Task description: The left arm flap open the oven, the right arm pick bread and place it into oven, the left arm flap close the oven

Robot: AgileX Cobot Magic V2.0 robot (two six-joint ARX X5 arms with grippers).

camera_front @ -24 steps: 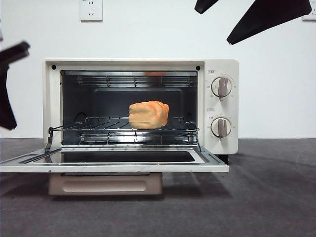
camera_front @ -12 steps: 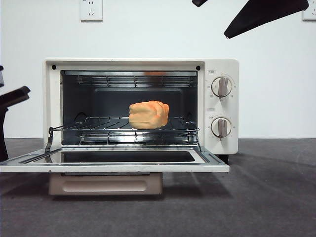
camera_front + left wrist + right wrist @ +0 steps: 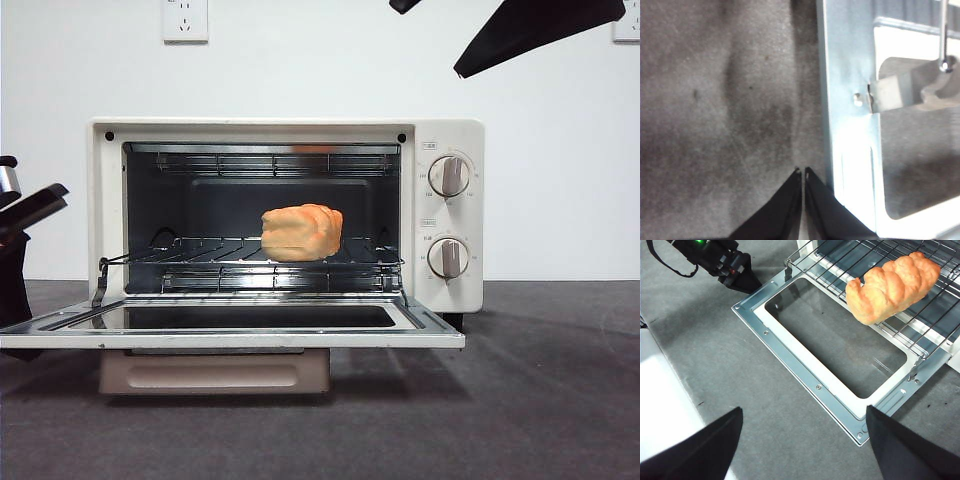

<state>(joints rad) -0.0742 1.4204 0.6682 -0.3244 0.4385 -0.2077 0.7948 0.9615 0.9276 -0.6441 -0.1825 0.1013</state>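
One bread (image 3: 301, 232) loaf lies on the wire rack (image 3: 250, 262) inside the open oven (image 3: 447, 132). The left gripper (image 3: 803, 172), jaws pressed together, sits beside the lowered door's (image 3: 790, 356) corner; the right gripper (image 3: 805, 440) hangs spread wide and empty above the door.

One oven (image 3: 285, 215), door down, on the tabletop (image 3: 540, 400). One bread (image 3: 300, 232) on its wire rack (image 3: 250, 262) (a single rack visible). Two knobs (image 3: 448, 175), one above the other. Two sets of fingers: left (image 3: 802, 172) beside the door's corner, right (image 3: 805, 415) above the door. One wall socket (image 3: 184, 20) fully seen.
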